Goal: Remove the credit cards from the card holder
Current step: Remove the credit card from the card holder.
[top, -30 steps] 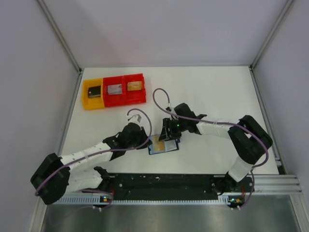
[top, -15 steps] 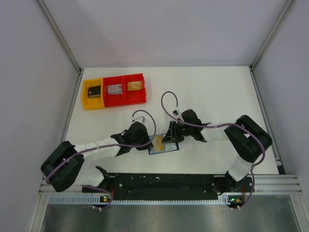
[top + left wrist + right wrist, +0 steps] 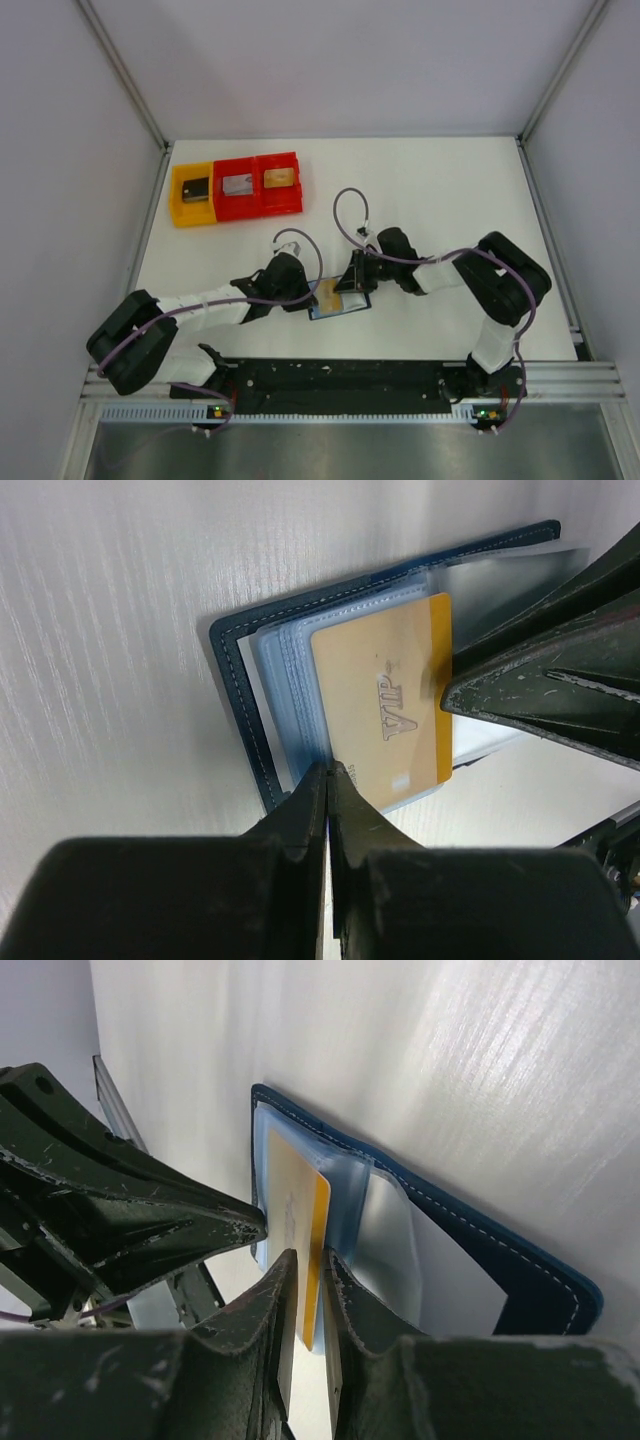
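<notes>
Because it lies open on the white table [image 3: 440, 190], the card holder [image 3: 240, 715] shows its light blue see-through pockets and its dark blue rim. A gold card [image 3: 385, 705] sticks partway out of one pocket.

The right gripper [image 3: 309, 1258] has its two fingers nearly together, one on each side of the gold card's yellow edge, closing on it. The card holder lies flat just past those fingers.

The left gripper [image 3: 328, 772] has its fingers pressed tight together. Their tip touches the near edge of the card holder, right by a corner of the gold card. I cannot tell if they pinch anything thin there.

From above, both grippers meet over the card holder, left and right of it. The red and yellow bins [image 3: 236, 188] sit well apart, near the back left.
</notes>
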Controlling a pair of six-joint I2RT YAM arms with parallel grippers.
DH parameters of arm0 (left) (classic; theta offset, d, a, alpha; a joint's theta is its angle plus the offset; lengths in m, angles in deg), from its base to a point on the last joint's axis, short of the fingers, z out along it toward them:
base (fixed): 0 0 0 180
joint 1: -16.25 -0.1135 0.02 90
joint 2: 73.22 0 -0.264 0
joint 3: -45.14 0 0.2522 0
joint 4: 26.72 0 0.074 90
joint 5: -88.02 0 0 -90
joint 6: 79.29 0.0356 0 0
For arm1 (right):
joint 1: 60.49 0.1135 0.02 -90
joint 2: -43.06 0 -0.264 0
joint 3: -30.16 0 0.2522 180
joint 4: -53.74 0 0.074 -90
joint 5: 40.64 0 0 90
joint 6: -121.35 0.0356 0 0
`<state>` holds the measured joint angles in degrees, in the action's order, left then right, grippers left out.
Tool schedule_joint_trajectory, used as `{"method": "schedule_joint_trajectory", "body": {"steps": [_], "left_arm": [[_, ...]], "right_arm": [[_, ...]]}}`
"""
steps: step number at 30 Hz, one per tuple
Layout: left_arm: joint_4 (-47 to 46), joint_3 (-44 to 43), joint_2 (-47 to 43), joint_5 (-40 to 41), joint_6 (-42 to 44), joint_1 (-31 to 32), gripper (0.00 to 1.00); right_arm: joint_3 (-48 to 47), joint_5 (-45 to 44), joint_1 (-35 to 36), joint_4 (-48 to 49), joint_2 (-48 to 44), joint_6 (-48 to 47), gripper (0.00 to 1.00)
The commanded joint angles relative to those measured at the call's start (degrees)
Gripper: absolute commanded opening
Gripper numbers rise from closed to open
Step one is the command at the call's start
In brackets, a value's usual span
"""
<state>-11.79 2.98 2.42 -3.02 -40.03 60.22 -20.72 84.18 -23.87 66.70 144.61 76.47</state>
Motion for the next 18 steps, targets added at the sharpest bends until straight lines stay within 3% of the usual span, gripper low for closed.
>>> {"method": "schedule_joint_trajectory", "body": {"steps": [1,7,11,18], "left_arm": [[-0.38,1.07,0.30,0.25,-0.06,-0.20,0.02],[-0.12,0.98,0.57,0.16,0.03,-0.20,0.01],[0.06,0.98,0.57,0.25,0.03,-0.28,0.00],[0.68,1.42,0.13,0.51,-0.15,-0.55,0.00]], "right_arm": [[0.12,3.57,-0.50,7.20,1.53,0.49,0.15],[0.21,6.65,-0.76,12.03,3.64,2.25,0.12],[0.65,7.62,-1.20,14.32,5.22,3.04,0.00],[4.16,8.68,-5.06,16.35,4.44,2.43,0.00]]}}
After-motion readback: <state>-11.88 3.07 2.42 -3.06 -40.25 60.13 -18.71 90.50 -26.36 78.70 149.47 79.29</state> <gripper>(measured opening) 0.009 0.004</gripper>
